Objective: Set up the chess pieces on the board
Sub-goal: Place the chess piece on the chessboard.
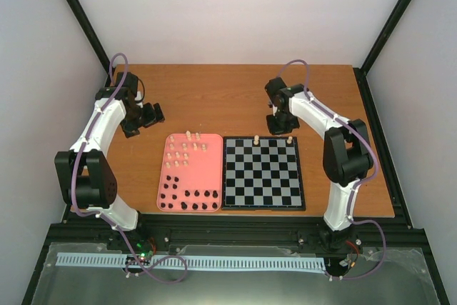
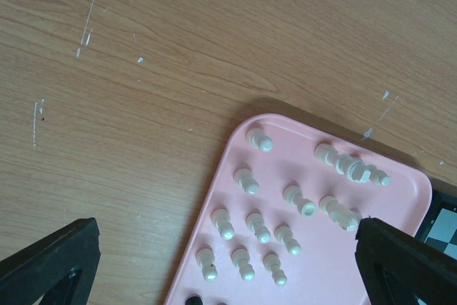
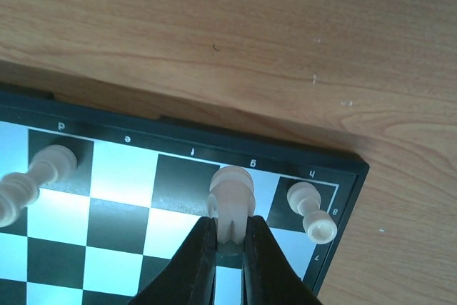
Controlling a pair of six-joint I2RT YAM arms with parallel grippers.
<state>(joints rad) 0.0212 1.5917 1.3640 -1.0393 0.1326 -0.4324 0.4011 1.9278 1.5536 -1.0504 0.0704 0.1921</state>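
Note:
The board (image 1: 263, 189) lies right of centre with a cream piece (image 1: 256, 138) and a cream rook (image 1: 290, 139) on its far row. My right gripper (image 1: 281, 128) hangs over that far edge. In the right wrist view the gripper (image 3: 230, 232) is shut on a cream piece (image 3: 231, 194), held above the squares just left of the rook (image 3: 312, 211). A tall cream piece (image 3: 47, 167) stands further left. My left gripper (image 1: 151, 114) is open and empty over bare table, up and left of the tray. Its fingers (image 2: 51, 262) frame several cream pieces (image 2: 255, 225).
A pink tray (image 1: 208, 174) lies against the board's left side, with cream pieces (image 1: 187, 146) at its far end and black pieces (image 1: 187, 198) at its near end. The tray's corner shows in the left wrist view (image 2: 235, 141). Wooden table surrounds both.

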